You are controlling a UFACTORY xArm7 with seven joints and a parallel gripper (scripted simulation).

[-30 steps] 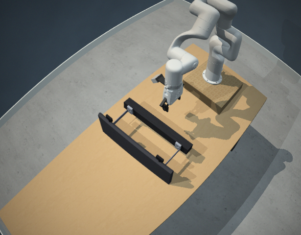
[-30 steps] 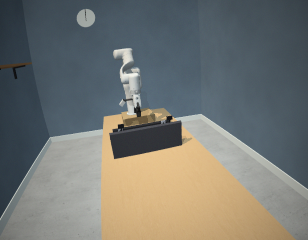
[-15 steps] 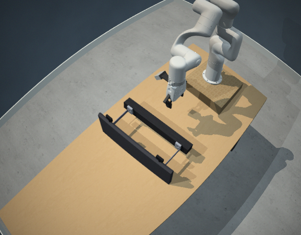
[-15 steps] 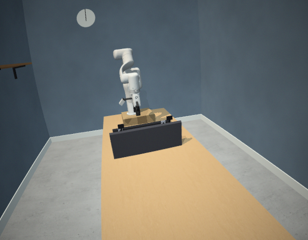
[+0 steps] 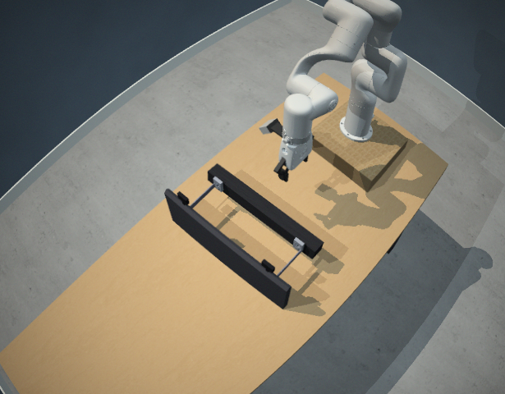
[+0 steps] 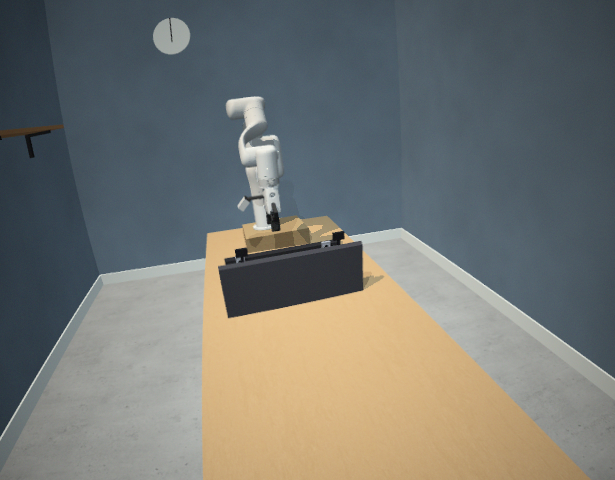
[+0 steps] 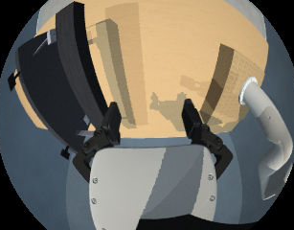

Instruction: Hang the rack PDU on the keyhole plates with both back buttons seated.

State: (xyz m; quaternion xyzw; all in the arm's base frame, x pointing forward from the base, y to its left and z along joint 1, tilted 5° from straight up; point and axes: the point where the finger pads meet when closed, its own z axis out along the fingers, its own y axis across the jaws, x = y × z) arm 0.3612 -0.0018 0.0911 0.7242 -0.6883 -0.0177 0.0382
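Top view: I see the gripper wide open and holding nothing, near the rack PDU, which sits on two rods off the back panel.
Exterior view: back panel stands upright, so I think the PDU hangs behind it.
Wrist view: fingers spread, table between them.

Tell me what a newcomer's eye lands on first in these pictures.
The white arm stands out first, rising from a raised block at one end of the long wooden table, its open gripper hanging empty above the table top. Next comes the dark upright panel mid-table, joined by two thin rods to a long black bar on the arm's side.
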